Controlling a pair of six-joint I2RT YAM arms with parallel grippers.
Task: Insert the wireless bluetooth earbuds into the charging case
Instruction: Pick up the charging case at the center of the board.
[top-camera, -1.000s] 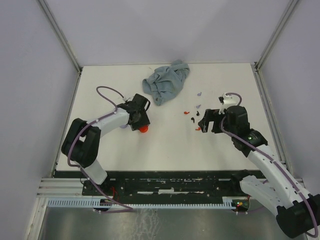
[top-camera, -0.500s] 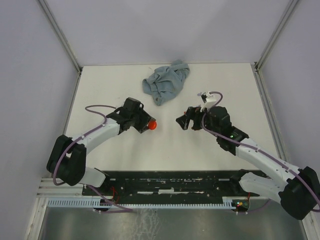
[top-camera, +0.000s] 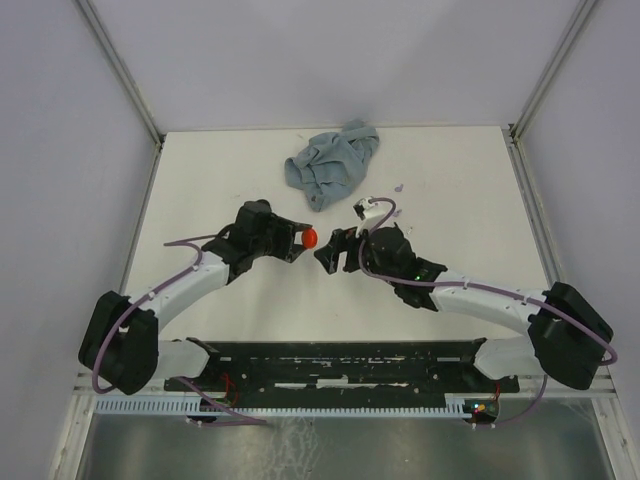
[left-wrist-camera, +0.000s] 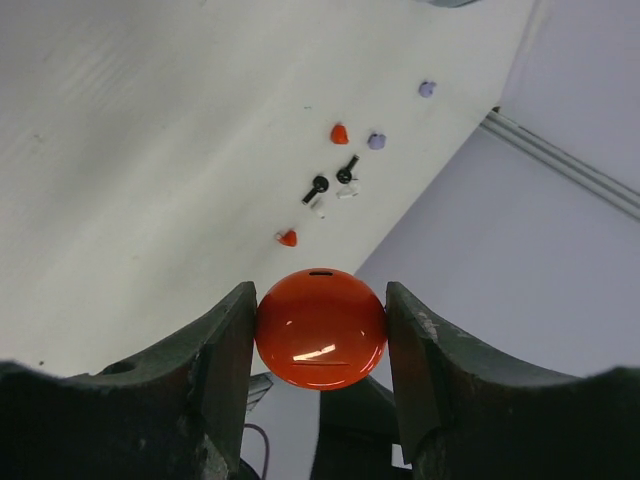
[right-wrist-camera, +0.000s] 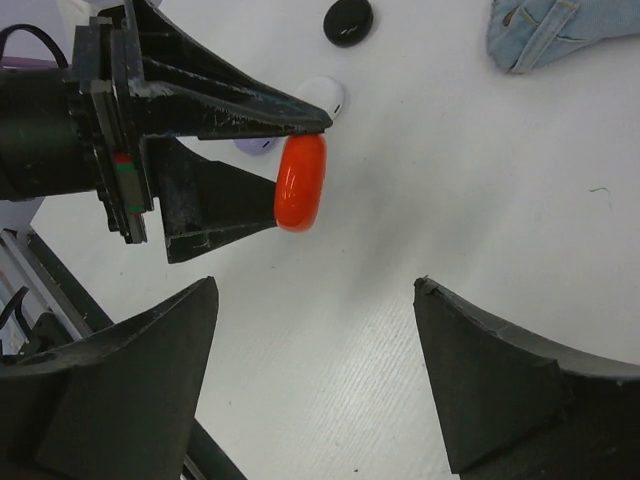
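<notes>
My left gripper (top-camera: 303, 241) is shut on a red round charging case (top-camera: 310, 238), held by its edges above the table; the left wrist view shows it closed (left-wrist-camera: 320, 328). My right gripper (top-camera: 330, 252) is open and empty, just right of the case and facing it (right-wrist-camera: 301, 181). The earbuds lie on the table beyond the case in the left wrist view: red ones (left-wrist-camera: 339, 133), black ones (left-wrist-camera: 316, 186), white ones (left-wrist-camera: 318, 208) and lilac ones (left-wrist-camera: 376, 141). In the top view my right arm hides most of them; two lilac pieces show.
A crumpled blue-grey cloth (top-camera: 330, 165) lies at the back middle. A black disc (right-wrist-camera: 348, 20), a white disc (right-wrist-camera: 322, 95) and a lilac disc (right-wrist-camera: 258, 146) lie on the table behind my left gripper. White walls stand on three sides.
My left gripper has lifted the red case and carried it right towards the middle. My right gripper has swung left, away from the earbuds, to face the case.
</notes>
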